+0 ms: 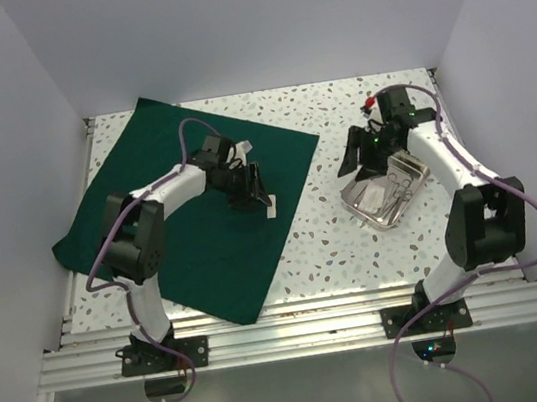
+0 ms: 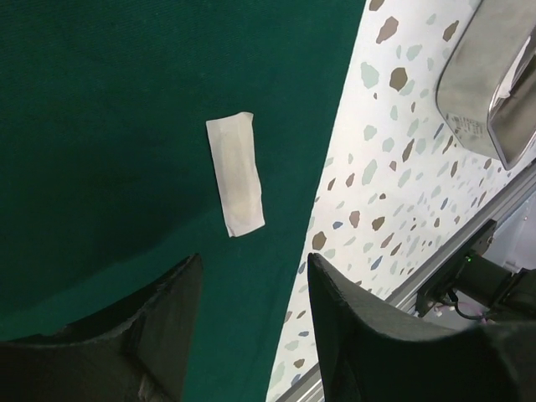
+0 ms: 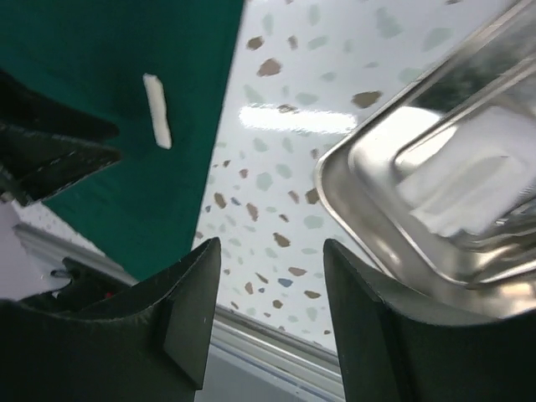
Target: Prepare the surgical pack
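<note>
Strip laid, tray next
My left fingers [image 2: 163, 327] hang parted and empty over the white strip [image 2: 235, 173] on the dark green cloth [image 2: 100, 109]. My right fingers [image 3: 184, 301], likewise parted and empty, hover beside the steel tray [image 3: 435, 193], which I judge must reach the cloth next.

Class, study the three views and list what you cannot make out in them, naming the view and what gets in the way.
- Top view: the instruments in the steel tray are too small to tell apart.
- Right wrist view: a white shape inside the tray is blurred; the right edge cuts the tray off.
- Left wrist view: the top right corner cuts the tray off.
- Top view: the left arm hides part of the green cloth.
</note>
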You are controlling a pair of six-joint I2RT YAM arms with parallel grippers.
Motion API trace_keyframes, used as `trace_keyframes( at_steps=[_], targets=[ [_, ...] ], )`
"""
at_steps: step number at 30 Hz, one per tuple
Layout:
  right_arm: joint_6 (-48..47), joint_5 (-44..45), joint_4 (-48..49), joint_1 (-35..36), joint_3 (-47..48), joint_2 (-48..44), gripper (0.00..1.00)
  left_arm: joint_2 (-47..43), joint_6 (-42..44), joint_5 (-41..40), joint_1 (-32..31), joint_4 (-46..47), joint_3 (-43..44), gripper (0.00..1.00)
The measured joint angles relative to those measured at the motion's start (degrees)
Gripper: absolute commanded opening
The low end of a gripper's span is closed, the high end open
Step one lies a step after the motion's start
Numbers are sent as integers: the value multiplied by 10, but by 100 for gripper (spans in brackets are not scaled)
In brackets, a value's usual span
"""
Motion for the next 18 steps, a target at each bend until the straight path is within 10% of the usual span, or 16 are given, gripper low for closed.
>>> trace_keyframes(
  at_steps=[18],
  targets=[
    [186, -146, 293, 200, -4, 219, 53, 26, -7, -27, 0, 8, -21, 12]
  ],
)
